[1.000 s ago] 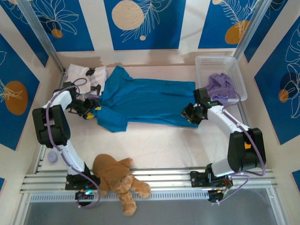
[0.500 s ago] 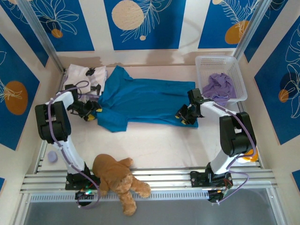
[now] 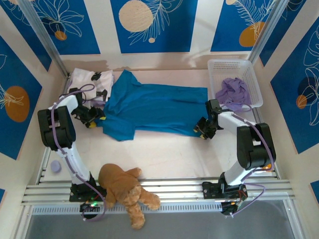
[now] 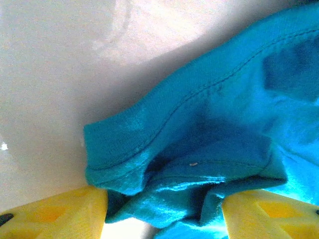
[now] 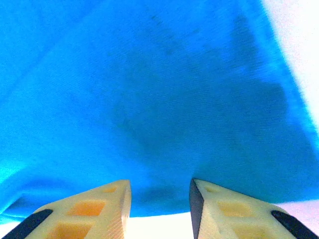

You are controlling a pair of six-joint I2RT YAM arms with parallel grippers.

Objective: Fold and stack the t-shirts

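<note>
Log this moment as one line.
teal t-shirt: flat on table | left hand: open, around sleeve hem | right hand: open at bottom corner

Bare table [image 3: 164, 152] before teddy bear [image 3: 125, 189]

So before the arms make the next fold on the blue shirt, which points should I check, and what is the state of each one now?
1. Teal-blue shirt lies spread on the table: ok.
2. Left gripper at the shirt's left edge, bunched hem between its open fingers: ok.
3. Right gripper at the shirt's right near corner, fingers apart over the hem: ok.
4. Cloth really pinched by either gripper: not ok, both stand open.
5. Patterned white shirt touching the teal one's left side: cannot tell whether it would drag along.
6. Teddy bear and basket with lavender shirts apart from the fold area: ok.
</note>
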